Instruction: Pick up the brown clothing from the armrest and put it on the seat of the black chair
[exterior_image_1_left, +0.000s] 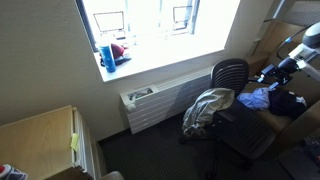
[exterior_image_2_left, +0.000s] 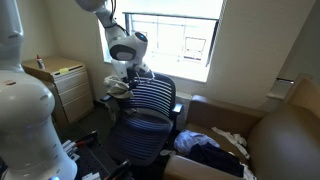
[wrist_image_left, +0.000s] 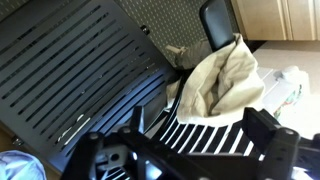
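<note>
The brown clothing (wrist_image_left: 225, 78), a tan crumpled cloth, hangs over the armrest of the black chair; it shows in both exterior views (exterior_image_1_left: 206, 108) (exterior_image_2_left: 118, 88). The chair's mesh seat (wrist_image_left: 70, 70) is bare. My gripper (wrist_image_left: 197, 121) is open and empty. It hovers above the striped backrest (wrist_image_left: 205, 140), just short of the cloth and not touching it. In one exterior view the gripper (exterior_image_2_left: 126, 64) (exterior_image_1_left: 268, 73) sits to the right of the chair's backrest (exterior_image_2_left: 150, 95), in the other in front of its top.
Part of the same padded armrest (wrist_image_left: 215, 22) lies beyond the cloth. A radiator (exterior_image_1_left: 150, 105) stands under the window. Blue and dark clothes (exterior_image_2_left: 205, 148) lie on a brown couch (exterior_image_2_left: 285, 140) beside the chair. A wooden cabinet (exterior_image_2_left: 65, 85) stands by the wall.
</note>
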